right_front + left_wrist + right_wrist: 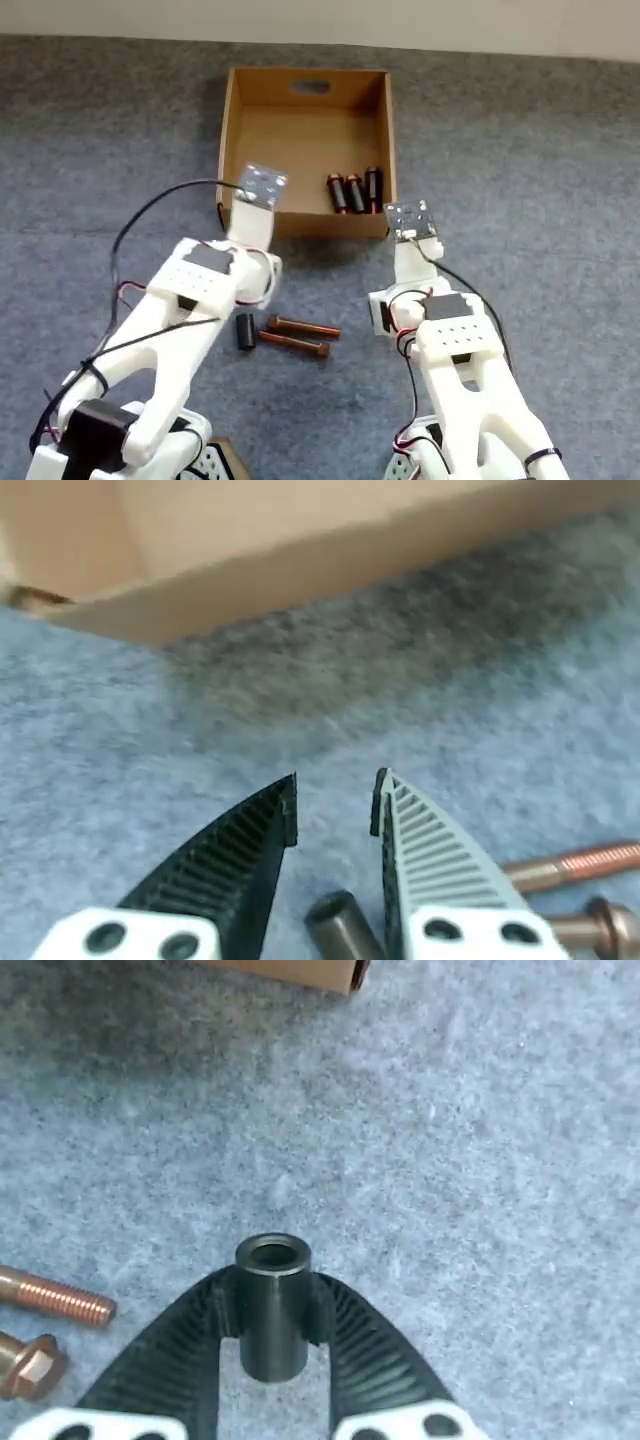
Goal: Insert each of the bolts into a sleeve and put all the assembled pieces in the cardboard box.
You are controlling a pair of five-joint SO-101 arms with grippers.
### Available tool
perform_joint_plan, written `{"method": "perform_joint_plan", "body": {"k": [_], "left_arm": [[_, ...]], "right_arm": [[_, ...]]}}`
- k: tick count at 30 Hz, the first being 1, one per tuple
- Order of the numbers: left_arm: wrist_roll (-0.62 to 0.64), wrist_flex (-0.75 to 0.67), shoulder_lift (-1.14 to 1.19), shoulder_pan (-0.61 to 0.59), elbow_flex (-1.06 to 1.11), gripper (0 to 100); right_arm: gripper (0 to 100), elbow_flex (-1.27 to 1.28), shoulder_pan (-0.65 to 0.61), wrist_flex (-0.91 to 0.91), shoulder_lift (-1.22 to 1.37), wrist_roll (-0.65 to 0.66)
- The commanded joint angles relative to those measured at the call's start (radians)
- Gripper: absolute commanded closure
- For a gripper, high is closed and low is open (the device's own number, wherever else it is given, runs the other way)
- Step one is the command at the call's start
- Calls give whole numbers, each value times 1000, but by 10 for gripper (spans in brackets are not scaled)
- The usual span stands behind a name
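Note:
My right gripper (272, 1286) is shut on a black sleeve (272, 1310), held with its bore facing up, just above the grey carpet. Two copper bolts (303, 328) (295, 343) lie side by side on the carpet between the arms, and they are also seen as bolts (60, 1300) (30, 1365) beside the held sleeve. A second black sleeve (245, 331) lies at their left ends. My left gripper (335, 802) is open a little above the carpet, with that sleeve (340, 930) below and behind its fingertips. The bolts (580, 865) lie off to one side of it.
The cardboard box (232, 150) stands open at the back centre, with three assembled pieces (354, 192) lying against its near right wall. Its front wall (300, 560) is close ahead of the left gripper. Grey carpet lies all around.

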Motion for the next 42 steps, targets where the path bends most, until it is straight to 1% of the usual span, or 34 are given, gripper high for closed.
{"method": "perform_joint_plan", "body": {"k": [1, 4, 8, 18, 23, 31, 39, 42], "left_arm": [[-2, 81, -13, 62, -68, 859], [-2, 155, -7, 90, -99, 859], [0, 193, -7, 117, -104, 859], [-2, 196, -13, 133, -99, 859], [-6, 253, -8, 131, -99, 861], [-6, 261, -5, 136, -99, 860], [-2, 255, -5, 240, -61, 859], [-2, 255, -5, 229, -64, 859]], "right_arm": [[992, -4, -5, -18, -1, -2], [992, -2, -5, -18, -1, 0], [992, -2, -5, -18, -1, 2], [992, -4, -5, -18, -1, 3], [992, -4, -5, -18, -1, 5], [992, -4, -5, -18, -1, 5], [992, -2, -5, -18, -1, 5], [992, 1, -5, -18, -1, 5]]}}
